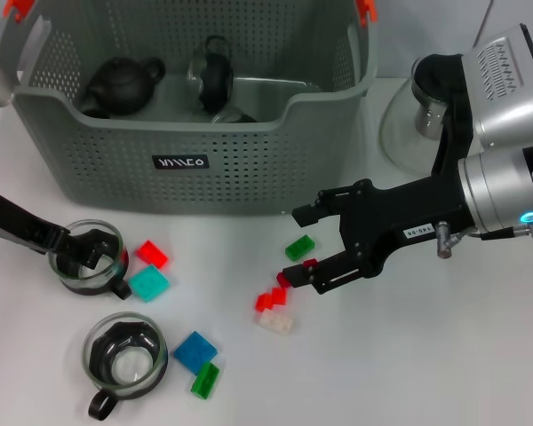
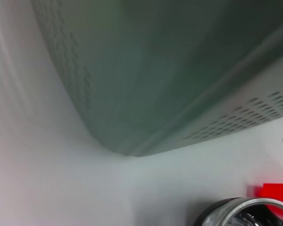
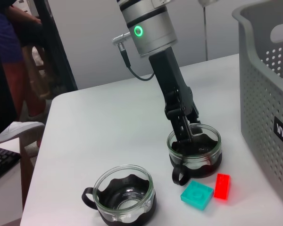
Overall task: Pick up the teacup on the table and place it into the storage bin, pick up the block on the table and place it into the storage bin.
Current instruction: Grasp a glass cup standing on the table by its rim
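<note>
Currently only the left pick is underway w/ nothing in the large grey-green perforated plastic storage bin (image 1: pixel 191 133) from this pair yet. Left gripper (image 1: pixel 82 251) sits at the glass teacup w/ black liner (image 1: pixel 89 259) just in front of the bin's left end, fingers straddling its rim, still open; next is to close & lift. Right gripper (image 1: pixel 304 247), fingers wide apart, empty, hovers over the small red block (image 1: pixel 295 274) in front of the bin; it needs to descend & close.

I've got a white table (image 3: pixel 113 122), plain grey wall (image 3: pixel 89 42) behind it; dark rack (image 3: pixel 49 47) far side, keyboard (image 3: pixel 2 162) at the edge.
</note>
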